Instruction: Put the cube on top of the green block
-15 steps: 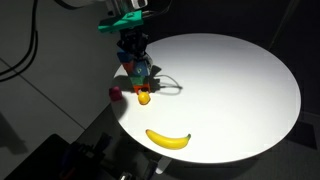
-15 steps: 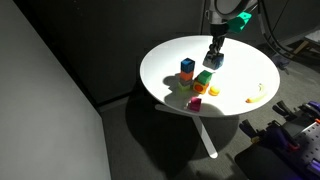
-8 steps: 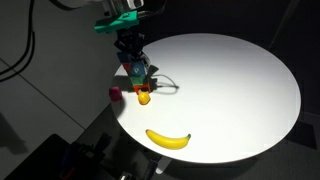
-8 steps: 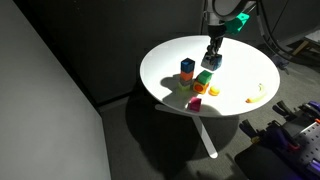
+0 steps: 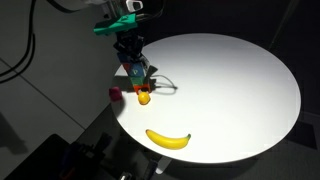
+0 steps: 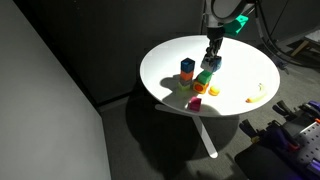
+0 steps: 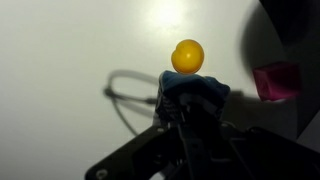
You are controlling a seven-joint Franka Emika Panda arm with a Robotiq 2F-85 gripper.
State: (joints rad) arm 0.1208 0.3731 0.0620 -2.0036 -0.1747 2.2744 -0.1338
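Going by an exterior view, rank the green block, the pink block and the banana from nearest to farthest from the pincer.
Measured from the pincer in an exterior view:
1. green block, just below it and slightly left.
2. pink block, lower down and to the left, toward the camera.
3. banana, well off to the right.

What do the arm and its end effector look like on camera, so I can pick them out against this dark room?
In both exterior views the arm shows a pale section up top, then a bright teal-green collar at the wrist. Below that, the end effector is narrow and nearly black. The wrist view shows blurred black linkage bars. No markings are legible, and I cannot tell whether any cables run along it.
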